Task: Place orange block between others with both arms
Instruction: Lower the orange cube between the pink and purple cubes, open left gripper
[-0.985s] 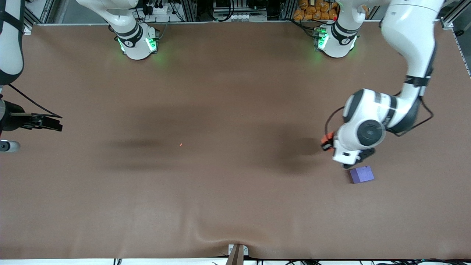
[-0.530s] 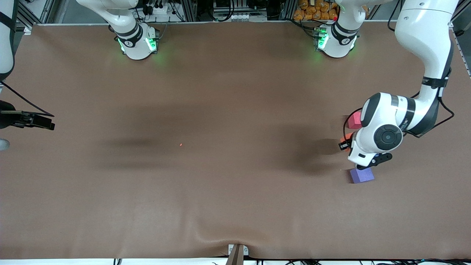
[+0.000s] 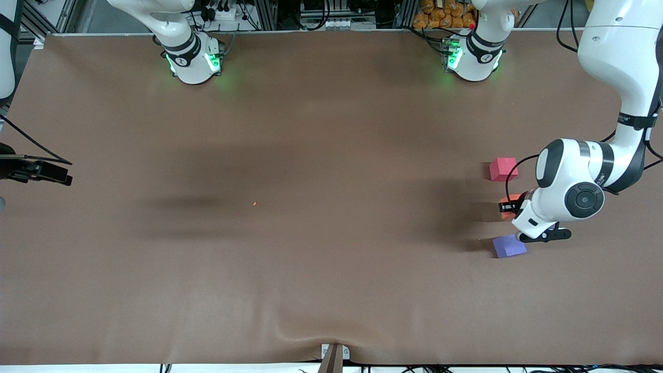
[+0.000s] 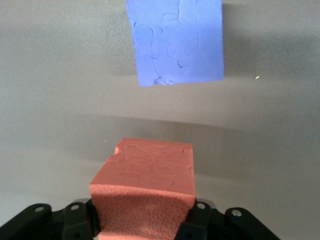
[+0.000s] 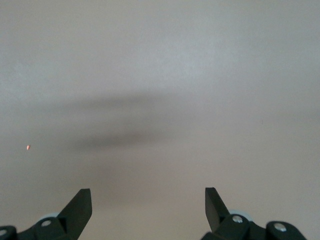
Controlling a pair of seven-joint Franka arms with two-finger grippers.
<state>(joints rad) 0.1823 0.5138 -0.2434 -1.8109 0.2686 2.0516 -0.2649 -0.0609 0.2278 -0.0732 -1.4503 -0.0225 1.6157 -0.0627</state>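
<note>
Currently the left gripper (image 3: 510, 206) sits in the right-hand part of the front view, a little below mid-height, its fingers clamped together on the orange block (image 3: 508, 199). Only a sliver of that block shows past the white wrist housing in the front view. In the left wrist view the orange block (image 4: 145, 187) fills the lower centre of the frame, squeezed between the black fingers (image 4: 80, 220), its top face cracked and its held part pinched narrower.

The block lies between the two other cubes as the front view shows them. The pinkish-red cube (image 3: 503, 169) rests on the brown table (image 3: 311, 155) above the gripper in that frame, so farther from the front camera. The purple cube (image 3: 509, 246) rests lower in the frame, nearer to the front camera, just beside the black bracket of the left wrist. In the left wrist view the purple cube (image 4: 174, 41) occupies the upper centre, apart from the orange block, with bare table between them.

The right gripper (image 5: 148, 202) waits at the left edge of the front view, about mid-height, mostly cut off by the frame. Its own wrist view shows the two fingers spread wide apart over bare table, holding nothing. A tiny orange speck (image 3: 254, 203) lies on the table left of centre in the front view.
</note>
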